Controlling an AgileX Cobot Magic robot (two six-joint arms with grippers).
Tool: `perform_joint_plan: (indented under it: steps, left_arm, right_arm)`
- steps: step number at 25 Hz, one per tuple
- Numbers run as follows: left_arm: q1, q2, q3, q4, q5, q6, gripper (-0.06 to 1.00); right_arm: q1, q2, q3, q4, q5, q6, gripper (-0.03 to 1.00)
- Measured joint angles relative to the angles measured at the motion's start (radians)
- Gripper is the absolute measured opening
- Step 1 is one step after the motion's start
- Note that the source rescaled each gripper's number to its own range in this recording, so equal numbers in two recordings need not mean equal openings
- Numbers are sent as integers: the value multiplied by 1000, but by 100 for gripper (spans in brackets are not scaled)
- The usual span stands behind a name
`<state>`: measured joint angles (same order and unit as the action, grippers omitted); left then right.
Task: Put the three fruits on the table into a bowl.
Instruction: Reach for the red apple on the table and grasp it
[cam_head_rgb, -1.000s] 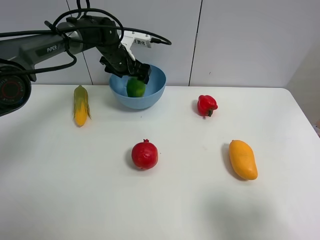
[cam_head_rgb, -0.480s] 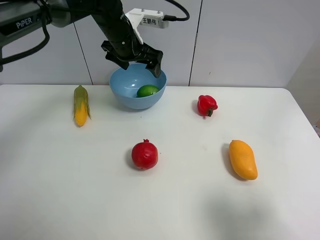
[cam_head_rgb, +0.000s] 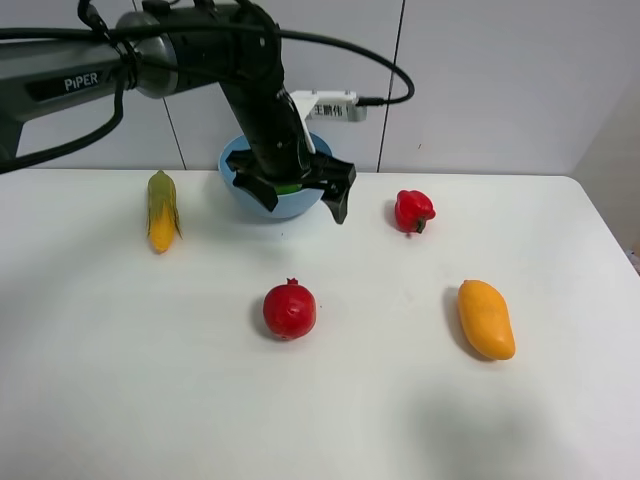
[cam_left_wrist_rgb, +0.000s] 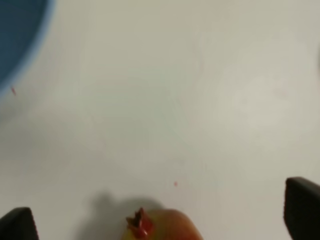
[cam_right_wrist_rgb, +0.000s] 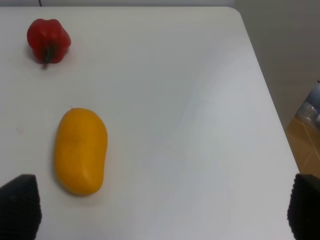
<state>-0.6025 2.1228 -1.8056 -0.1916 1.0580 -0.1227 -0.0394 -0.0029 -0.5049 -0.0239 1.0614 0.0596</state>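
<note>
Since half a second before, my left gripper (cam_head_rgb: 290, 192) had swung from above the far rim of the bowl (cam_head_rgb: 232, 172) to its near side, lower and closer to the pomegranate (cam_head_rgb: 290, 311).

From the high camera, my left arm reached in from the left and bent down over the bowl, wrist pointing at the table (cam_head_rgb: 150, 380). The jaws were spread wide and empty. The lime (cam_head_rgb: 289, 187) lay in the bowl, showing only as a green sliver behind my wrist. The pomegranate sat alone nearer the front, the mango (cam_head_rgb: 486, 319) well to its right, and the bell pepper (cam_head_rgb: 414, 211) and corn cob (cam_head_rgb: 161, 209) were not my business.

My left wrist camera showed both fingertips (cam_left_wrist_rgb: 302, 210) far apart, with the pomegranate's crown just entering between them and the bowl's blue edge off in a corner. I judged the next step to be the pomegranate. I should carry on until the round body sat centred between the jaws, come straight down, and close across its widest part, not the crown, since a round fruit would roll if nudged from one side.

My right wrist camera showed the right gripper (cam_right_wrist_rgb: 162, 205) also spread and empty. It hung above the table with the mango off towards one finger and the pepper farther off.
</note>
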Motion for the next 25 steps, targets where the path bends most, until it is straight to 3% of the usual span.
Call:
perform_joint_plan:
  steps: [10, 13, 25]
  left_arm:
    - [-10, -191, 464, -7, -326, -23, 98]
    - [-15, -228, 561, -6, -372, -23, 98]
    - [-108, -230, 615, -7, -418, -23, 98]
  right_arm:
    - [0, 0, 0, 0, 0, 0, 100]
    - [0, 0, 0, 0, 0, 0, 100]
    - [0, 0, 0, 0, 0, 0, 100]
